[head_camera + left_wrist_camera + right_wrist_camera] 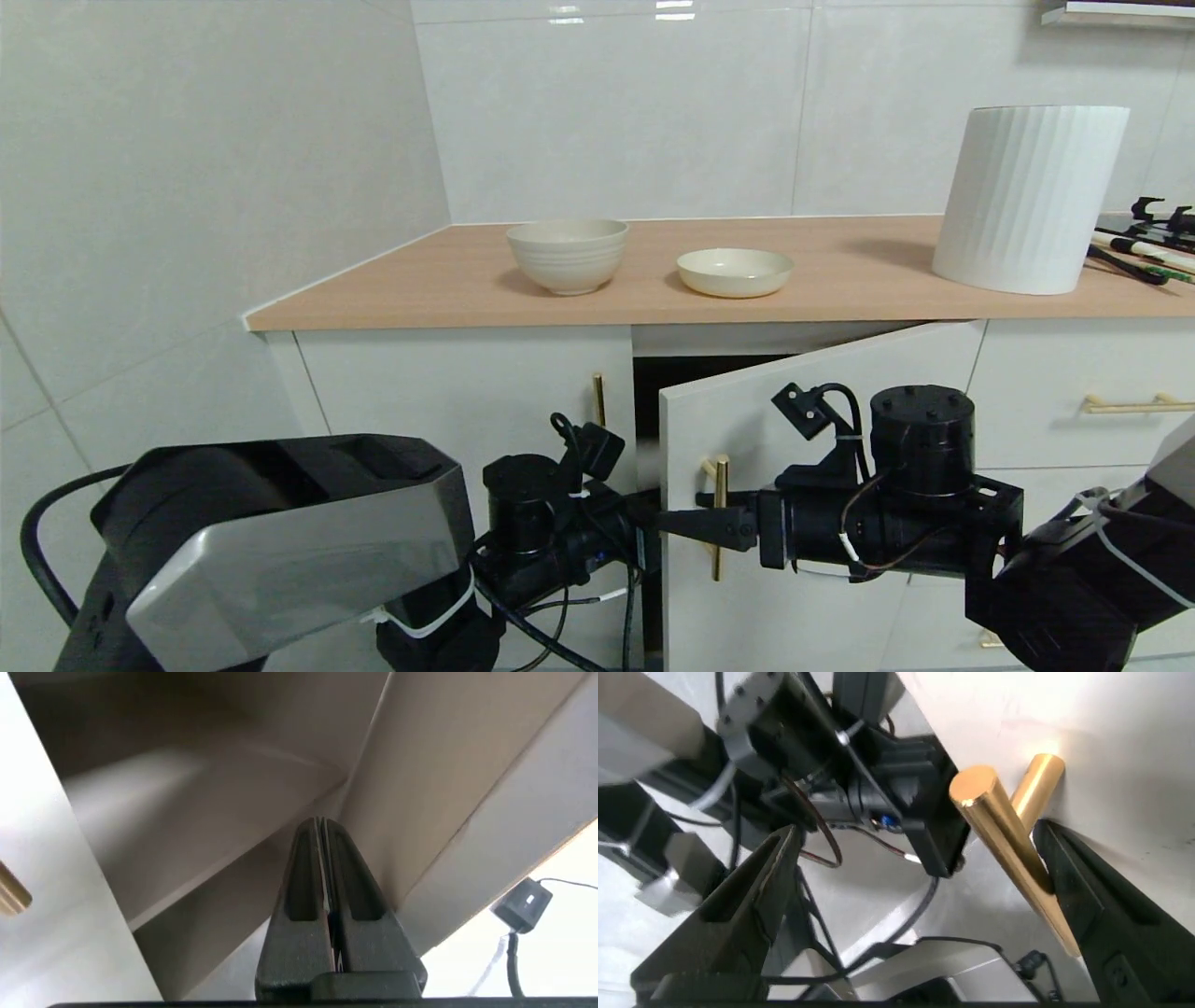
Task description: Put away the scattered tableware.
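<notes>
A deep bowl point(567, 254) and a shallow dish point(735, 272) sit on the wooden counter point(868, 261) above the half-open cabinet door point(738, 429), the dish nearer to it. The right gripper point(920, 835), fingers spread, straddles the door's brass handle point(1008, 831). The left gripper point(320, 833), fingers pressed together and empty, points into the gap beside the door. A ribbed white canister point(1027, 196) and some utensils point(1144, 252) stand on the counter above the door's hinged end.

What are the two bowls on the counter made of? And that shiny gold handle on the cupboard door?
The deep cream ridged bowl looks like glazed ceramic: soft sheen, thick rim. The shallow cream dish seems the same, smooth and glossy. The round gold bar handle looks like metal, maybe brass: it glints.
</notes>
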Tool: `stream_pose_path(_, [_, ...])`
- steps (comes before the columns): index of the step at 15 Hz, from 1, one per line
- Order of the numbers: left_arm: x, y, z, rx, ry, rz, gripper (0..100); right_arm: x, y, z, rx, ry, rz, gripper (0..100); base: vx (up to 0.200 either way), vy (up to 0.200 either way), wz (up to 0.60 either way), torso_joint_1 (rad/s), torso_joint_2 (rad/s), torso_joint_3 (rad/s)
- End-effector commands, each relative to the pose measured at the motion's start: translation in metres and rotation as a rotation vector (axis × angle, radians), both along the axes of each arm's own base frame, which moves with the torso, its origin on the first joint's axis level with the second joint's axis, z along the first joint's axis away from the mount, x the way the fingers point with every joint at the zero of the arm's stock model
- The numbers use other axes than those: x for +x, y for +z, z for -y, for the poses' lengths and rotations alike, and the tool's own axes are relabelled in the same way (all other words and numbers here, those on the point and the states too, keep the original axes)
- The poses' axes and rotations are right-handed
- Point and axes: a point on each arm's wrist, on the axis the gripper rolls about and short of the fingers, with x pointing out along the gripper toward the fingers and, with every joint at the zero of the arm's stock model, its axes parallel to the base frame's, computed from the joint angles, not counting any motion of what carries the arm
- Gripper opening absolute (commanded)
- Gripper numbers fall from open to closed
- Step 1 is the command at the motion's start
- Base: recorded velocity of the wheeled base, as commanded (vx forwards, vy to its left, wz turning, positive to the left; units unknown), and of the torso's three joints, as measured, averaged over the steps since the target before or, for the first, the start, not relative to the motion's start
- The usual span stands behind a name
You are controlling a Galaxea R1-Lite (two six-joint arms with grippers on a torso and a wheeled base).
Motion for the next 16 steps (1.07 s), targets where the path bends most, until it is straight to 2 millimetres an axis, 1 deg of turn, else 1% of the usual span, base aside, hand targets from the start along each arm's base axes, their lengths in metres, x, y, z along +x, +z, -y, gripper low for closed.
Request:
stream_pose_path(1, [0.0,0.004,0.002,-0.009,-0.005,0.012,0,0.007,-0.008,0.005,-0.035,-0.047,0.021,100,0.0,0.0,0.0,0.0,0.0,0.0])
stream_pose_path(2, [0.0,0.004,0.003,-0.01,-0.008,0.013,0,0.01,-0.011,0.009,-0.062,-0.067,0.056,100,0.0,0.0,0.0,0.0,0.0,0.0])
stream_pose_path(4, [-0.001,0.006,0.005,-0.013,-0.014,0.017,0,0.016,-0.008,0.019,-0.062,-0.098,0.074,100,0.0,0.0,0.0,0.0,0.0,0.0])
stream_pose_path(6, [-0.002,0.005,0.006,-0.012,-0.018,0.015,0,0.019,-0.001,0.036,-0.059,-0.147,0.086,100,0.0,0.0,0.0,0.0,0.0,0.0])
stream_pose_path(8, [-0.003,0.005,0.007,-0.012,-0.018,0.016,0,0.022,0.008,0.048,-0.047,-0.186,0.107,100,0.0,0.0,0.0,0.0,0.0,0.0])
stream_pose_path(9, [-0.003,0.005,0.007,-0.012,-0.018,0.016,0,0.018,0.015,0.054,-0.039,-0.199,0.12,100,0.0,0.0,0.0,0.0,0.0,0.0])
stream_pose_path(11, [-0.004,0.005,0.007,-0.013,-0.018,0.012,0,0.006,0.019,0.059,-0.053,-0.189,0.144,100,0.0,0.0,0.0,0.0,0.0,0.0])
stream_pose_path(12, [-0.004,0.006,0.007,-0.015,-0.018,0.013,0,-0.013,0.015,0.068,-0.119,-0.171,0.166,100,0.0,0.0,0.0,0.0,0.0,0.0])
stream_pose_path(13, [-0.004,0.008,0.007,-0.018,-0.019,0.014,0,-0.021,0.012,0.073,-0.161,-0.182,0.171,100,0.0,0.0,0.0,0.0,0.0,0.0])
stream_pose_path(14, [-0.004,0.009,0.007,-0.02,-0.019,0.017,0,-0.028,0.012,0.078,-0.204,-0.22,0.185,100,0.0,0.0,0.0,0.0,0.0,0.0])
stream_pose_path(15, [-0.004,0.012,0.006,-0.026,-0.013,0.021,0,-0.046,0.016,0.081,-0.287,-0.297,0.216,100,0.0,0.0,0.0,0.0,0.0,0.0])
stream_pose_path(16, [-0.005,0.016,0.006,-0.027,-0.005,0.024,0,-0.057,0.021,0.08,-0.318,-0.327,0.22,100,0.0,0.0,0.0,0.0,0.0,0.0])
